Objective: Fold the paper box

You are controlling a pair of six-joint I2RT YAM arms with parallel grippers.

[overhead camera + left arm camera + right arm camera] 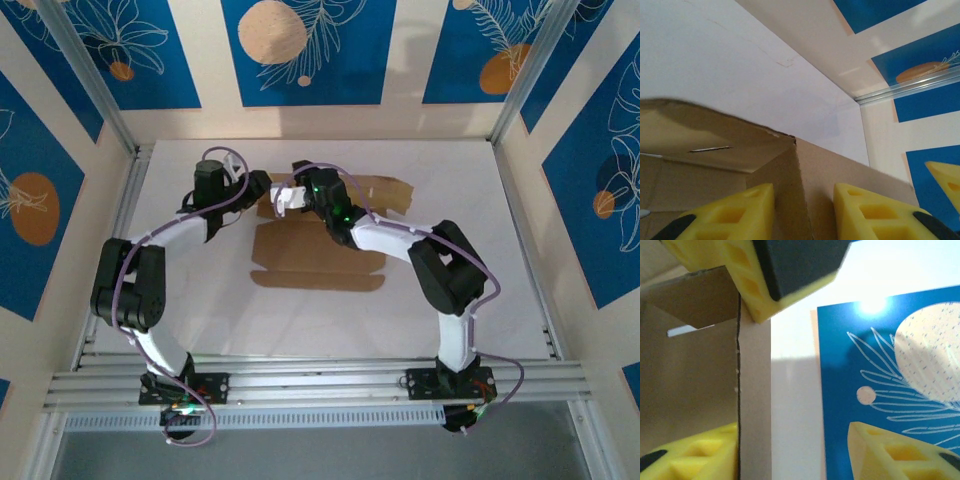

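Overhead, right arm (385, 236) across paper box (312, 262), blue panels (300, 55) behind.

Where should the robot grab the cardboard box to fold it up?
Probably the raised side wall of the box, by its thin top edge near the corner, coming down from above. It stands upright, so the jaws can straddle it; the bottom lies flat on the table.

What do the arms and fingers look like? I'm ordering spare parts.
The left arm and right arm have white links and bulky black joints, each trailing a purple cable. Green lights glow on the right arm. The fingers are yellow wedges with triangular cut-outs and black parts farther back.
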